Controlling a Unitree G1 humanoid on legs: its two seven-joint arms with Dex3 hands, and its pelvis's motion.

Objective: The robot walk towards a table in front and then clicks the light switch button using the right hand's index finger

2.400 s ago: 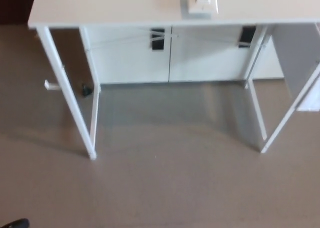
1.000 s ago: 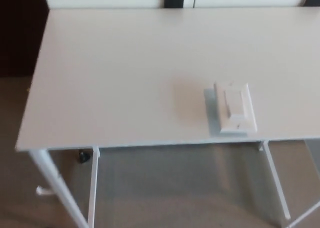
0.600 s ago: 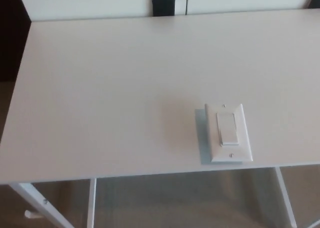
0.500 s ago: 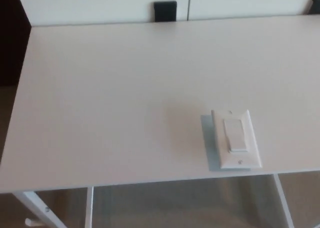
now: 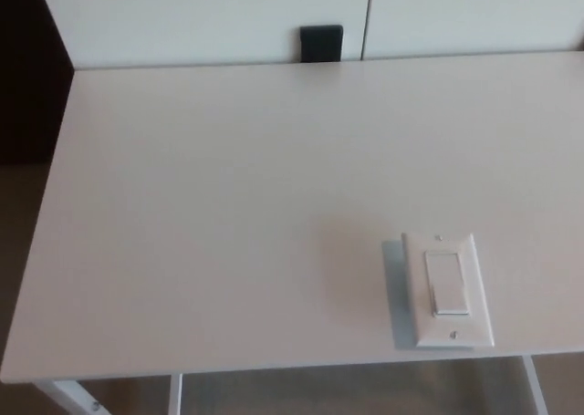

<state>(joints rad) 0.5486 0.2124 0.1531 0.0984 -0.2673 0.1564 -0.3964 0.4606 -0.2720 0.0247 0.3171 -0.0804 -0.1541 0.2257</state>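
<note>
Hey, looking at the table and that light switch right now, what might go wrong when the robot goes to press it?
The light switch lies close to the near edge of the table, so a slanted push might slide it off if it is loose. White plate on a pale top gives little contrast, so the finger could miss the rocker. Neither hand is in view yet, so the reach starts unseen.

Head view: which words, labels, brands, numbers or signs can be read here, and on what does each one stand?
None can be read.
Light switch: plain white plate and rocker, no readable marking.
Table: bare white top, no text.
Black handle on the white cabinet behind: no label visible.
</note>
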